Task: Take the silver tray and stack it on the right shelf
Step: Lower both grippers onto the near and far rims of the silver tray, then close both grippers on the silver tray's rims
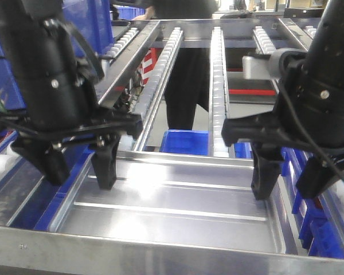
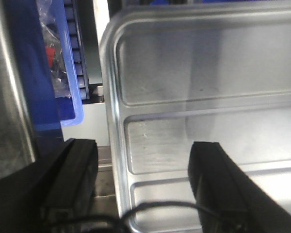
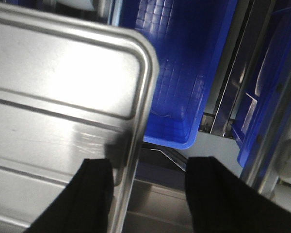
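The tray floor between the grippers is open from above, bounded in front by the front bar and behind by roller rails, beyond which a person stands. The left gripper straddles the tray's left rim with jaws wide, its outer finger in the narrow slot beside the left bin. The right gripper straddles the right rim likewise, its outer finger over the gap above the right bin.
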Controlling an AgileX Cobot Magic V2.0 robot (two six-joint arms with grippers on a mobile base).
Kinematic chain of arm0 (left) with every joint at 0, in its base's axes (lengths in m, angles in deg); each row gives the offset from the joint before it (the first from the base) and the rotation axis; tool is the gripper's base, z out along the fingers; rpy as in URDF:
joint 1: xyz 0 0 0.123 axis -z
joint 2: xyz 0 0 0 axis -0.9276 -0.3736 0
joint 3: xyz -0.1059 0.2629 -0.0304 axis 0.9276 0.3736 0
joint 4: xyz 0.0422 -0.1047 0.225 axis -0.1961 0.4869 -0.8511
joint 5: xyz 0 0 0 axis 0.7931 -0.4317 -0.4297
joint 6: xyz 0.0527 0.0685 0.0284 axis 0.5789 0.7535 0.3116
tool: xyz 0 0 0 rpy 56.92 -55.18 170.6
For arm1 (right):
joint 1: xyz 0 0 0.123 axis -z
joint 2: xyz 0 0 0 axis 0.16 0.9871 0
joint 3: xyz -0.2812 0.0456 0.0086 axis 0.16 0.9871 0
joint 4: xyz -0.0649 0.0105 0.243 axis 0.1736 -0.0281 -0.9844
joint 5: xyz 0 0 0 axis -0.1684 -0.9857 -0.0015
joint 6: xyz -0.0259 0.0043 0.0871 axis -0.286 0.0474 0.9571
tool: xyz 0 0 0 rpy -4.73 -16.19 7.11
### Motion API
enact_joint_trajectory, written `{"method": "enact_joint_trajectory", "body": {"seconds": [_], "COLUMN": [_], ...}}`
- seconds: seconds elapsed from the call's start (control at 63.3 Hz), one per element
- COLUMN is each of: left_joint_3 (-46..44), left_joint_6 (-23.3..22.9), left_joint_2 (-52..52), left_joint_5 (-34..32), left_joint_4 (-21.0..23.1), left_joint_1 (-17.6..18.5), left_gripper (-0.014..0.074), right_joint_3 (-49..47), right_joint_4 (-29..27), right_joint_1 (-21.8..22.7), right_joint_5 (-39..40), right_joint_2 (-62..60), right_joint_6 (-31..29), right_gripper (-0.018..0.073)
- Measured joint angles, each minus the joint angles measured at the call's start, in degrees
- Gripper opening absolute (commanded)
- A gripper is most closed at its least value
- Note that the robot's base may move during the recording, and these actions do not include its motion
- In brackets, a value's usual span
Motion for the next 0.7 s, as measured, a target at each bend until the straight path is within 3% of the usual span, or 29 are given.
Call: {"method": "enact_joint_trajectory", "body": {"seconds": [0.695], "left_joint_3": [0.0], "left_joint_6": [-0.1], "left_joint_2": [-0.3], "left_joint_5": [-3.6], "left_joint_4": [-0.1], "left_joint_1": [-2.6], "left_gripper": [0.0316], "right_joint_3": [-0.4], "right_joint_4": [-0.5], "right_joint_1": [0.0], "right_joint_5": [1.8], "right_joint_2": [3.9], "right_joint_6": [0.1], "right_gripper": [0.0445]}}
